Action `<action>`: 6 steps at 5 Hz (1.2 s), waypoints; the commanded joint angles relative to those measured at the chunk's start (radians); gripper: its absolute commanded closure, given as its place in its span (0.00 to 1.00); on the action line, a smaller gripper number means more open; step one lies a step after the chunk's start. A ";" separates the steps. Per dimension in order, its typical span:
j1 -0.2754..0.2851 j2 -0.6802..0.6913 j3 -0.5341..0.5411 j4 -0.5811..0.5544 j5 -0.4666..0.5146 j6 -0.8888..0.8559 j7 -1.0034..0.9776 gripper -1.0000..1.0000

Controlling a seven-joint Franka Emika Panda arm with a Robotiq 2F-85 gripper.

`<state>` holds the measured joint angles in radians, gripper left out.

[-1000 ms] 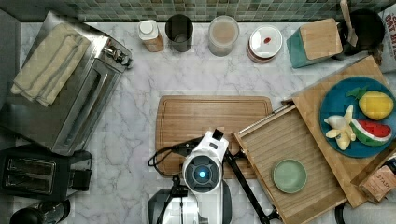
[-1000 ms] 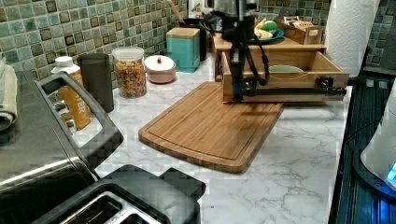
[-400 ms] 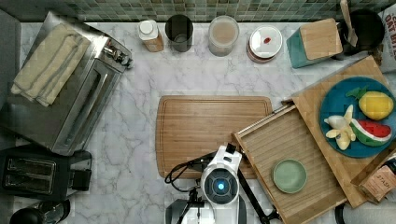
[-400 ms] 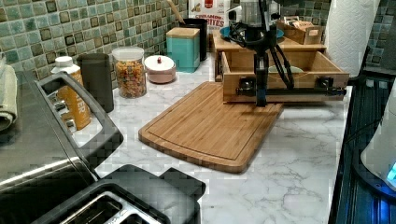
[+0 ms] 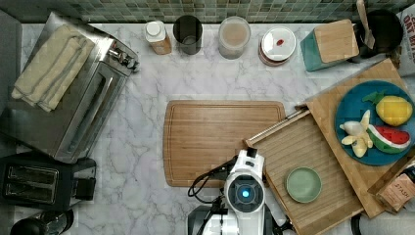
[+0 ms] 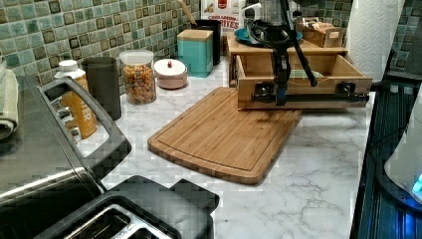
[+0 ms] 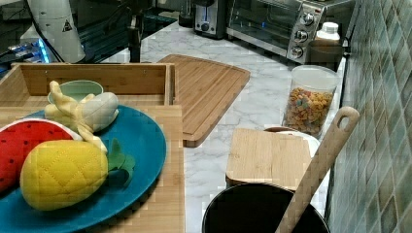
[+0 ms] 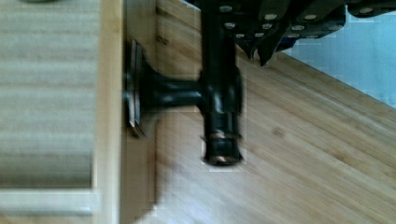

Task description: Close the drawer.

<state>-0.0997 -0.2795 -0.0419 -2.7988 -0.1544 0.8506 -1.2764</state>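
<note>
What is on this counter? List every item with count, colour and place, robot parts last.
drawer: 1, light bamboo, pulled open, top view's lower right
small dish: 1, pale green, inside the drawer
wooden slab: 1, plain wood, above the drawer, bearing the plate
plate: 1, blue, holds plush fruit
cutting board: 1, bamboo, counter centre
toaster oven: 1, silver, top view's left, folded towel on top
toaster: 1, black, top view's lower left
cereal jar: 1, clear, by the tiled wall
canister: 1, teal with wooden lid, by the wall
robot arm: 1, white, at the drawer's front
claw: 1, black, at the drawer's handle bar
</note>
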 commanded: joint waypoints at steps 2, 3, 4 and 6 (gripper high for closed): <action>-0.026 0.034 0.015 -0.086 0.006 -0.066 0.093 1.00; -0.049 0.059 0.005 -0.091 -0.032 -0.029 0.109 1.00; -0.081 0.086 0.001 -0.047 -0.102 -0.100 0.149 1.00; -0.115 0.021 -0.087 -0.022 -0.147 -0.109 0.041 1.00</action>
<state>-0.1421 -0.2184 -0.0676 -2.7969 -0.2629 0.7563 -1.1836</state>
